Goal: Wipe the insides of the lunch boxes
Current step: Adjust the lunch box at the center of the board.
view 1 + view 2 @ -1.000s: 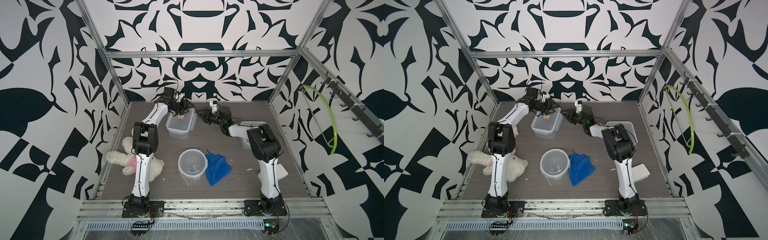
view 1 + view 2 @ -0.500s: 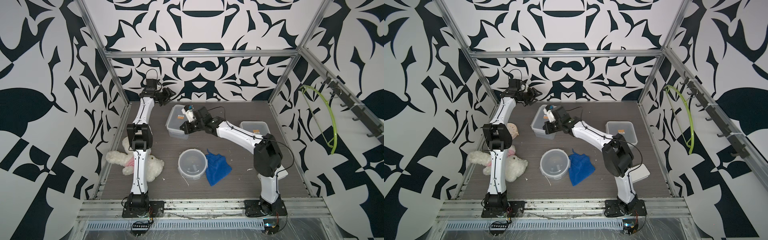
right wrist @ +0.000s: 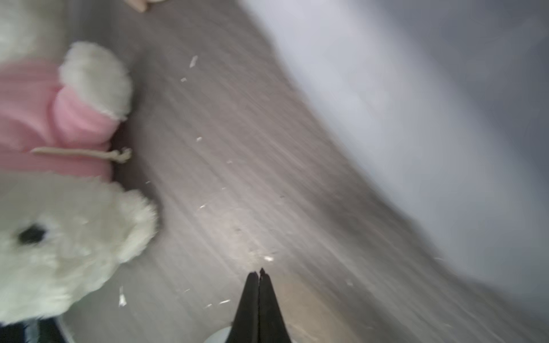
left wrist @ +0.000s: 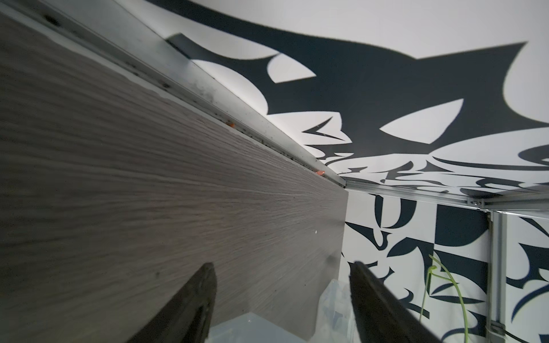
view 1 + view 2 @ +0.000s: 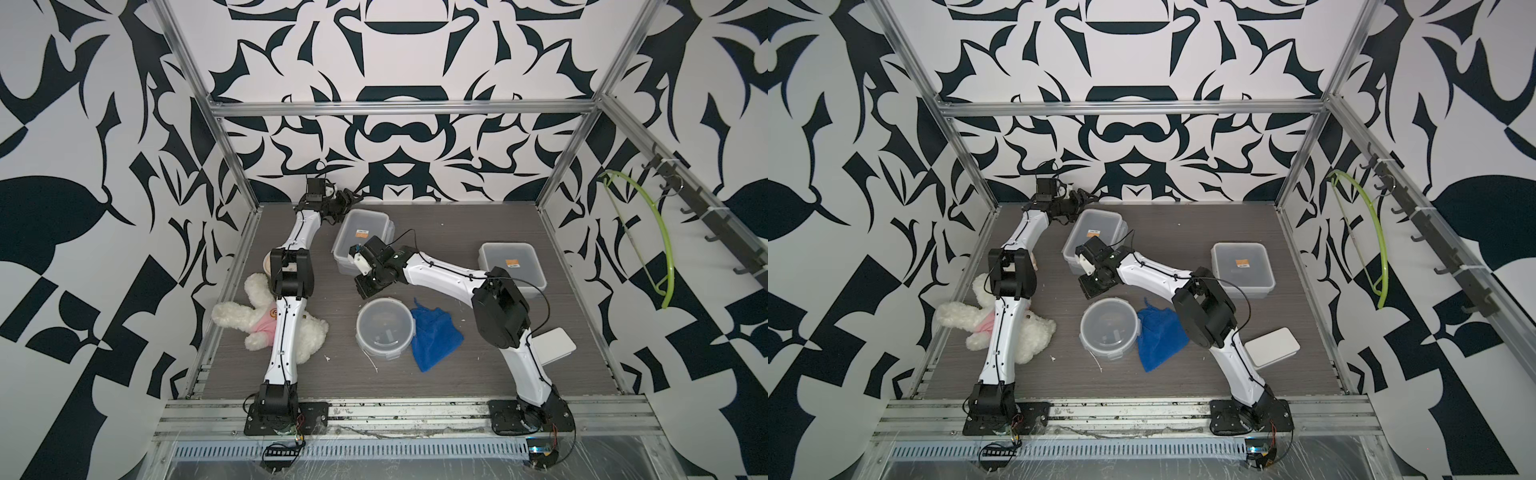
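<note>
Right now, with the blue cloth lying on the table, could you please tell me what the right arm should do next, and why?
Probably swing the right gripper back to the rectangular lunch box. Its jaws are shut on nothing, and the cloth lies untouched beside the round lunch box, but no wiping can start inside while the lid is on.

Rectangular lunch box [image 5: 365, 220] partly behind right arm [image 5: 436, 274], right wrist view blurred
</note>
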{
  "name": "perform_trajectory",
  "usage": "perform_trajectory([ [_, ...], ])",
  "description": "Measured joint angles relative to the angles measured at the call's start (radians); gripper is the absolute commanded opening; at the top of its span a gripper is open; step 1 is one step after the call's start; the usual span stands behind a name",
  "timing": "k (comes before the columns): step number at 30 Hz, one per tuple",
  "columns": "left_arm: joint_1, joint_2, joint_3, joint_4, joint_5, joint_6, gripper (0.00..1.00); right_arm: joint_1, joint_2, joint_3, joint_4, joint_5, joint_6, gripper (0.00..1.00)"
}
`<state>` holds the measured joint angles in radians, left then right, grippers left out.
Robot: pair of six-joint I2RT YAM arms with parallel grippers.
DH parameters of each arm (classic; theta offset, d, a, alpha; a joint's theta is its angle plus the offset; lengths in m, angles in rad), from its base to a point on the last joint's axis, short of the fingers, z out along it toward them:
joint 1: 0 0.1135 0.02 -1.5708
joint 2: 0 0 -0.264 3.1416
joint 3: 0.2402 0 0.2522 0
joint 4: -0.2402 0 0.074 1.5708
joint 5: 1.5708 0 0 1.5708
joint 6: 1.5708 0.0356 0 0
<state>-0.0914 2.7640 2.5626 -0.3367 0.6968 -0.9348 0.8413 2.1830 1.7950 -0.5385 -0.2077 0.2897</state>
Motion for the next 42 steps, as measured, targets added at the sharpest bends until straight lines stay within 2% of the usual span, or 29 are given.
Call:
perform_trajectory([
  [3, -0.011, -0.032, -0.092, 0.037, 0.021, 0.002, 0.65, -0.045, -0.020, -0.048, 0.035, 0.007, 0.028, 0.00],
  [6, -0.011, -0.081, -0.224, 0.040, 0.023, 0.030, 0.63, -0.109, -0.063, -0.120, 0.040, -0.019, 0.067, 0.00],
  [13, 0.024, -0.316, -0.603, -0.034, -0.012, 0.130, 0.63, -0.252, -0.094, -0.153, 0.098, -0.020, 0.101, 0.00],
  [22, 0.008, -0.465, -0.780, -0.065, -0.027, 0.173, 0.59, -0.421, -0.158, -0.186, 0.125, 0.015, 0.100, 0.00],
  [26, 0.006, -0.515, -0.809, -0.122, -0.058, 0.194, 0.60, -0.486, -0.155, -0.172, 0.118, 0.048, 0.106, 0.00],
  [28, 0.005, -0.543, -0.820, -0.141, -0.071, 0.201, 0.60, -0.510, -0.120, -0.102, 0.093, 0.061, 0.109, 0.00],
  [30, 0.001, -0.569, -0.835, -0.151, -0.072, 0.200, 0.59, -0.529, -0.033, 0.055, 0.066, 0.073, 0.109, 0.00],
  [34, -0.027, -0.613, -0.898, -0.154, -0.073, 0.193, 0.59, -0.536, 0.254, 0.540, -0.005, 0.057, 0.109, 0.00],
  [37, -0.076, -0.620, -0.935, -0.155, -0.072, 0.186, 0.59, -0.530, 0.468, 0.864, -0.040, -0.029, 0.132, 0.02],
  [39, -0.115, -0.620, -0.948, -0.158, -0.064, 0.174, 0.57, -0.527, 0.546, 0.941, -0.028, -0.116, 0.165, 0.03],
  [42, -0.168, -0.620, -0.959, -0.161, -0.057, 0.161, 0.57, -0.526, 0.580, 0.895, 0.046, -0.240, 0.235, 0.05],
])
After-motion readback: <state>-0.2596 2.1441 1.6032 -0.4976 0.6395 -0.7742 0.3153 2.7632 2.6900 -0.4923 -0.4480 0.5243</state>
